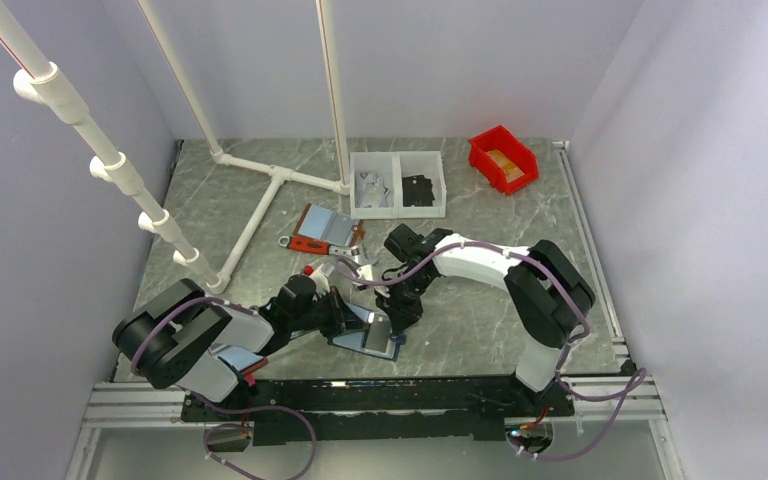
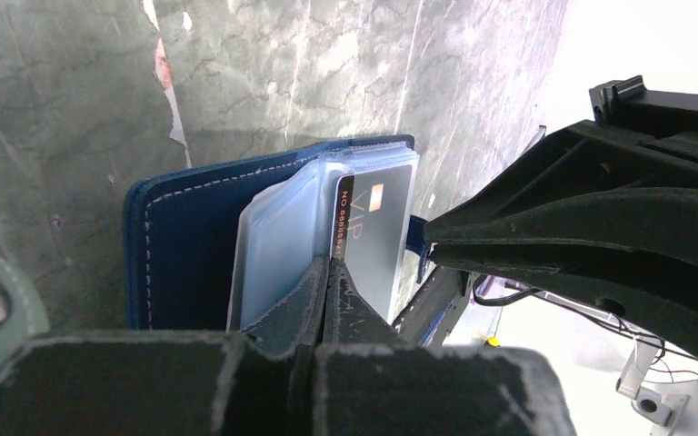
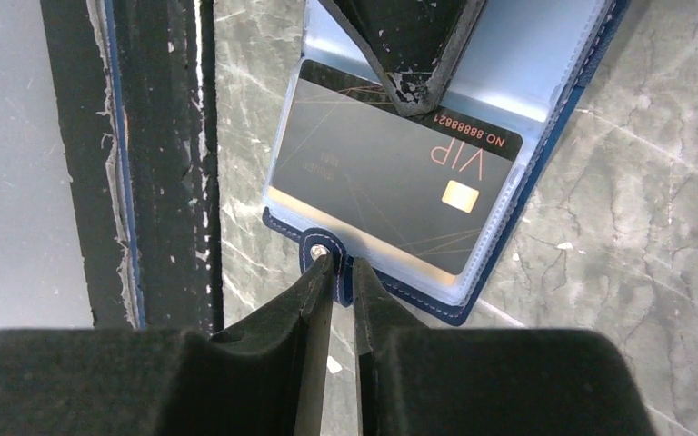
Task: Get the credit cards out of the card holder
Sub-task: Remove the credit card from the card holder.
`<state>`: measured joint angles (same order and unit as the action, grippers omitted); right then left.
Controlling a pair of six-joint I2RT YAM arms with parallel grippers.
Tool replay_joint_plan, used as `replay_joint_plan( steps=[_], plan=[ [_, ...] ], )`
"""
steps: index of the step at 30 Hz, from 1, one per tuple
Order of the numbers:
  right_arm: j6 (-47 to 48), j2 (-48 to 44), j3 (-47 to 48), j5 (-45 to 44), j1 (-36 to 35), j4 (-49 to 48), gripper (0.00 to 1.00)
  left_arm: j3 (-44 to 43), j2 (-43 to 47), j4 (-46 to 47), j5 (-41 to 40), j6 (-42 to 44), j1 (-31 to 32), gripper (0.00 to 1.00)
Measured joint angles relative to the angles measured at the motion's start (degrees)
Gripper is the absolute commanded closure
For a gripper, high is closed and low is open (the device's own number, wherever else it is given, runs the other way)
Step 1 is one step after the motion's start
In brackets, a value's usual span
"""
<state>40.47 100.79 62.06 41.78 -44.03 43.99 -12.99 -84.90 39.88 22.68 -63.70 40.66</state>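
1. Left pincer [image 2: 327, 272] is closed, pinning the open navy card holder [image 2: 191, 236] to the surface; right pincer [image 3: 338, 272], nearly closed, holds the holder's snap tab.
2. Black VIP card [image 3: 391, 195] lies pocketed just beyond the right pincer, long axis crosswise.

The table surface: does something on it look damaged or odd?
Yes. In the left wrist view the table has a worn, torn-looking streak with a reddish spot, up and left of the blue card holder. The black card sits normally in its pocket.

navy card holder [image 3: 545, 163] lies open on the bench, a black vip card [image 3: 391, 182] in its clear pocket.
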Motion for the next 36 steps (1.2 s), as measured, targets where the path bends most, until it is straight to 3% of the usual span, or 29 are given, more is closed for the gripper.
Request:
replay_joint_plan(
  steps=[8, 21, 31, 36],
  plan=[
    [-1.1, 0.4, -0.1, -2.0, -2.0, -1.2, 0.84, 0.0, -0.2, 0.7, 0.0, 0.0, 0.1, 1.00],
    [-1.9, 1.2, -0.1, -3.7, -2.3, -1.6, 0.84, 0.0, 11.4, -11.1, -2.4, 3.1, 0.2, 1.00],
    [-2.5, 1.6, -0.1, -3.8, -2.3, -1.6, 0.84, 0.4, 13.4, -14.4, -3.1, 4.2, 0.2, 1.00],
    [-3.2, 1.7, -0.1, -4.0, -2.3, -1.6, 0.84, 0.5, 11.8, -13.7, -3.0, 4.3, 0.2, 0.81]
  ],
)
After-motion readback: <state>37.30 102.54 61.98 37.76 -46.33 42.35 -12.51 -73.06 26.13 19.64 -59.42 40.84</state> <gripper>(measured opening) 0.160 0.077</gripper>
